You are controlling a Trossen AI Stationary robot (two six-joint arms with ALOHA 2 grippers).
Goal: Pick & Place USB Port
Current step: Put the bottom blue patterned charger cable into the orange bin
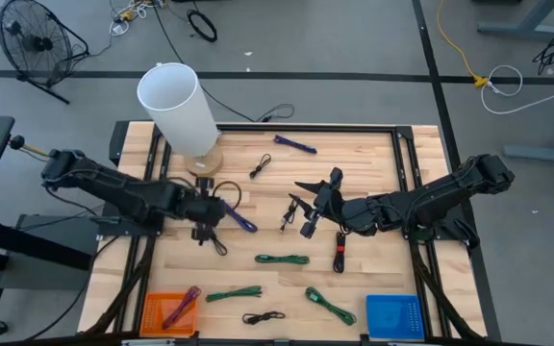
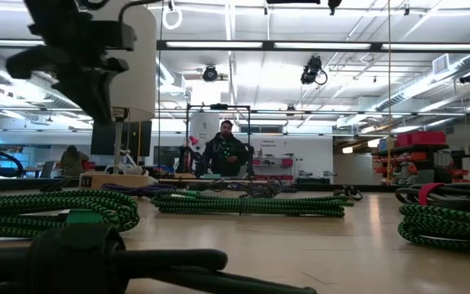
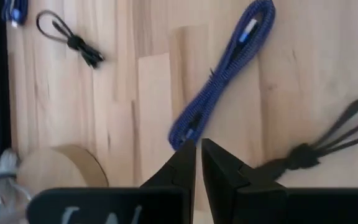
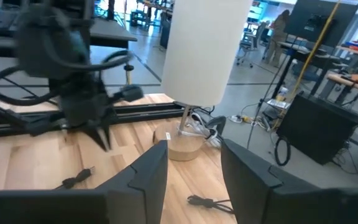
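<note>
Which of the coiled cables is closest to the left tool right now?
The blue braided cable, just ahead of the left tool, whose tips stand nearly together. The green cables lie farther off, toward the table's near edge.

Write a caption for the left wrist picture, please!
Left arm's dark fingers, nearly shut and empty, hover over the wooden table just short of a coiled blue braided cable.

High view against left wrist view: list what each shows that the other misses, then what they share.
Only the high view: the orange bin, blue bin, green cables, the right hand, open over the table's middle, and the white lampshade. Only the left wrist view: the narrow gap between the left hand's fingertips, at the blue cable's end. Both: the blue braided cable, a black cable and the lamp's wooden base.
</note>
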